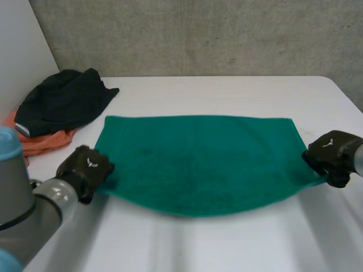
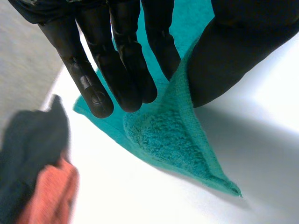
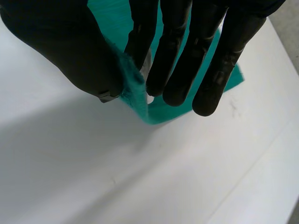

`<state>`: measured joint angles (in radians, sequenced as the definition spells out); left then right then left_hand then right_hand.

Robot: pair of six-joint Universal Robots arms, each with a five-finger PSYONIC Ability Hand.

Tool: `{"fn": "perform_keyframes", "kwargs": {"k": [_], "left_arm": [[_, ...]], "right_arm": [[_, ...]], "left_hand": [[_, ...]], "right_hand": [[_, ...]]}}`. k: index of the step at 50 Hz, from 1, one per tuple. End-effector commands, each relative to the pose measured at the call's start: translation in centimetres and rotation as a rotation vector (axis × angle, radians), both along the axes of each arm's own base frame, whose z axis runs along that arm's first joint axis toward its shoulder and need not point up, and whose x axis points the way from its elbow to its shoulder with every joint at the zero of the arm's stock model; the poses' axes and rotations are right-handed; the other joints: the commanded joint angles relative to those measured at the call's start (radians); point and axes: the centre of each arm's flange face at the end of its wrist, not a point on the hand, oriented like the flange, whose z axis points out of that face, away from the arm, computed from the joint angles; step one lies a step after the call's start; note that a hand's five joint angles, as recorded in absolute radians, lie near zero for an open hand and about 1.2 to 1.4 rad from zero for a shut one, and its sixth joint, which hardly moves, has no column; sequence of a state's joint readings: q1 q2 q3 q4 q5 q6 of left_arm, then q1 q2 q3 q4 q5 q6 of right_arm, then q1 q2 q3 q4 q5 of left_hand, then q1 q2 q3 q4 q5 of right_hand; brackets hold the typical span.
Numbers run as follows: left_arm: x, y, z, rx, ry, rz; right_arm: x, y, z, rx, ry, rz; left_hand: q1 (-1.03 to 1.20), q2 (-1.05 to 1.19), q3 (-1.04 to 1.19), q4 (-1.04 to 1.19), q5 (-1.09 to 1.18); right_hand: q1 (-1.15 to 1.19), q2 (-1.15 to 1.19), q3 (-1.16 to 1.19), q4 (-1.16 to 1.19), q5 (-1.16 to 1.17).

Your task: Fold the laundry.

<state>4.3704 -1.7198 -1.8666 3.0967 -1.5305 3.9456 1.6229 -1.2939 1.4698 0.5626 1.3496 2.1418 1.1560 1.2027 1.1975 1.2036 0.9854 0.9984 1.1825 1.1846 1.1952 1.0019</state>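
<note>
A green towel lies spread across the middle of the white table, its near edge sagging in a curve. My left hand pinches the towel's near left corner between straight fingers and thumb. At the near right corner, my right hand grips the cloth the same way, thumb against fingers. Both corners are raised slightly off the table.
A black garment lies on an orange one at the table's far left; in the left wrist view the black garment and the orange cloth lie beyond my fingertips. A grey wall stands behind the table.
</note>
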Motion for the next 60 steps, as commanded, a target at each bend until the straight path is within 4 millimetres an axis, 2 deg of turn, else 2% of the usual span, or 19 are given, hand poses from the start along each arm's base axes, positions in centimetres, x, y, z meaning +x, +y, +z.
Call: {"fn": "perform_keyframes", "kwargs": {"k": [1, 4, 6, 7, 11, 15, 18, 24, 31, 39, 40, 41, 42, 43, 46, 50, 54, 55, 60], "left_arm": [[-0.3, -1.2, 1.1, 0.0, 0.01, 0.0], [-1.5, -4.3, 0.2, -0.098, 0.049, -0.004], [-2.4, -6.0, 0.0, -0.167, 0.07, -0.012], [-3.1, -7.9, -0.1, -0.237, 0.096, -0.01], [-4.9, -12.0, -1.4, -0.359, 0.131, -0.013], [-7.3, -14.7, -2.7, -0.418, 0.158, -0.039], [-8.1, -16.6, -3.6, -0.446, 0.165, -0.032], [-9.3, -19.2, -4.9, -0.49, 0.184, -0.039], [-10.2, -21.6, -6.3, -0.538, 0.2, -0.023], [-10.3, -22.3, -6.6, -0.556, 0.204, -0.001], [-10.2, -22.3, -6.6, -0.555, 0.204, -0.001], [-10.2, -22.2, -6.6, -0.553, 0.205, -0.004], [-10.3, -22.0, -6.6, -0.548, 0.208, -0.007], [-10.3, -21.9, -6.7, -0.548, 0.207, -0.005], [-10.8, -21.3, -5.6, -0.592, 0.233, -0.017], [-11.1, -20.4, -3.1, -0.682, 0.278, -0.026], [-10.7, -19.0, -0.5, -0.727, 0.301, -0.027], [-10.6, -18.7, -0.1, -0.729, 0.304, -0.028], [-10.0, -15.8, 0.7, -0.668, 0.34, -0.032]], "right_arm": [[0.2, -0.7, 0.8, -0.059, -0.015, 0.026], [0.5, -2.7, -1.0, -0.074, -0.023, 0.021], [1.0, -5.1, -2.5, -0.12, -0.039, 0.0], [1.4, -5.7, -2.7, -0.143, -0.048, -0.007], [3.5, -8.2, -3.0, -0.262, -0.059, -0.042], [4.8, -10.8, -4.1, -0.338, -0.051, -0.055], [5.4, -13.1, -4.6, -0.408, -0.067, -0.058], [7.2, -16.6, -6.2, -0.544, -0.095, -0.051], [7.4, -19.7, -8.2, -0.631, -0.054, -0.094], [7.7, -20.9, -9.8, -0.658, -0.023, -0.112], [7.8, -20.8, -9.9, -0.656, -0.025, -0.111], [7.8, -20.7, -10.0, -0.651, -0.02, -0.11], [8.0, -20.7, -10.1, -0.651, -0.017, -0.111], [8.2, -20.5, -10.0, -0.65, -0.016, -0.112], [9.0, -20.0, -9.4, -0.655, -0.029, -0.111], [10.0, -19.2, -6.5, -0.69, -0.08, -0.126], [9.3, -18.3, -1.9, -0.698, -0.221, -0.184], [9.1, -17.4, 0.4, -0.7, -0.288, -0.197], [7.4, -14.2, 4.6, -0.636, -0.415, -0.183]], "left_hand": [[0.24, 0.194, 0.199, 0.193, 0.236], [0.24, 0.194, 0.199, 0.193, 0.236], [0.24, 0.194, 0.199, 0.193, 0.236], [0.24, 0.194, 0.199, 0.193, 0.236], [0.24, 0.194, 0.199, 0.193, 0.236], [0.24, 0.194, 0.199, 0.193, 0.236], [0.24, 0.194, 0.199, 0.193, 0.236], [0.24, 0.194, 0.199, 0.193, 0.236], [0.24, 0.194, 0.199, 0.193, 0.236], [0.24, 0.194, 0.199, 0.193, 0.236], [0.24, 0.194, 0.199, 0.193, 0.236], [0.2, 0.153, 0.158, 0.152, 0.196], [-0.658, -0.705, -0.699, -0.705, -0.662], [-0.981, -1.028, -1.023, -1.029, -0.985], [-0.981, -1.028, -1.023, -1.029, -0.985], [-0.981, -1.028, -1.023, -1.029, -0.985], [-0.981, -1.028, -1.023, -1.029, -0.985], [-0.981, -1.028, -1.023, -1.029, -0.985], [-0.981, -1.028, -1.023, -1.029, -0.985]], "right_hand": [[0.398, 0.214, 0.212, 0.201, 0.22], [0.398, 0.214, 0.212, 0.201, 0.22], [0.398, 0.214, 0.212, 0.201, 0.22], [0.398, 0.214, 0.212, 0.201, 0.22], [0.398, 0.214, 0.212, 0.201, 0.22], [0.398, 0.214, 0.212, 0.201, 0.22], [0.398, 0.214, 0.212, 0.201, 0.22], [0.398, 0.214, 0.212, 0.201, 0.22], [0.398, 0.214, 0.212, 0.201, 0.22], [0.398, 0.214, 0.212, 0.201, 0.22], [0.108, -0.076, -0.078, -0.089, -0.07], [-0.397, -0.582, -0.584, -0.594, -0.576], [-0.824, -1.008, -1.01, -1.021, -1.002], [-0.824, -1.008, -1.01, -1.021, -1.002], [-0.824, -1.008, -1.01, -1.021, -1.002], [-0.824, -1.008, -1.01, -1.021, -1.002], [-0.824, -1.008, -1.01, -1.021, -1.002], [-0.824, -1.008, -1.01, -1.021, -1.002], [-0.824, -1.008, -1.01, -1.021, -1.002]]}}
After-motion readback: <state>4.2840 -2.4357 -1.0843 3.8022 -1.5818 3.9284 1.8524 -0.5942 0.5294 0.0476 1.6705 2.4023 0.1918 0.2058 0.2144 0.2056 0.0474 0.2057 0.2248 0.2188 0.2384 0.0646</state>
